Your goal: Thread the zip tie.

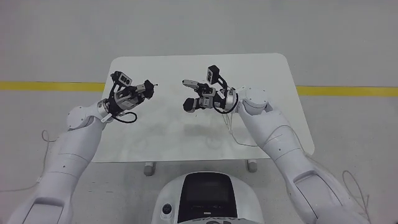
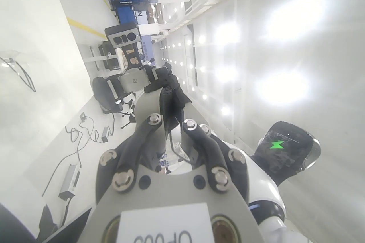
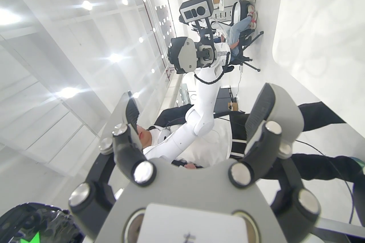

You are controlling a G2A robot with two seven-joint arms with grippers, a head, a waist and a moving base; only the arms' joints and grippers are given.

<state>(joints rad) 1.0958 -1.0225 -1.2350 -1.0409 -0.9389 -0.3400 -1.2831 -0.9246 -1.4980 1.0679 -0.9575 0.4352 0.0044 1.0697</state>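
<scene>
White surface [image 1: 261, 68], left claw [image 1: 149, 88] raised above its left half, closed on a thin black zip tie [image 1: 154, 86], right claw [image 1: 187, 93] facing it near centre, fingers wide apart.

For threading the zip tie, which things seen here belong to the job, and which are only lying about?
Job:
left gripper, shut
right gripper, open
table, under both
zip tie: too small to tell

Lying about:
office chair
power brick on the floor
yellow floor line
</scene>
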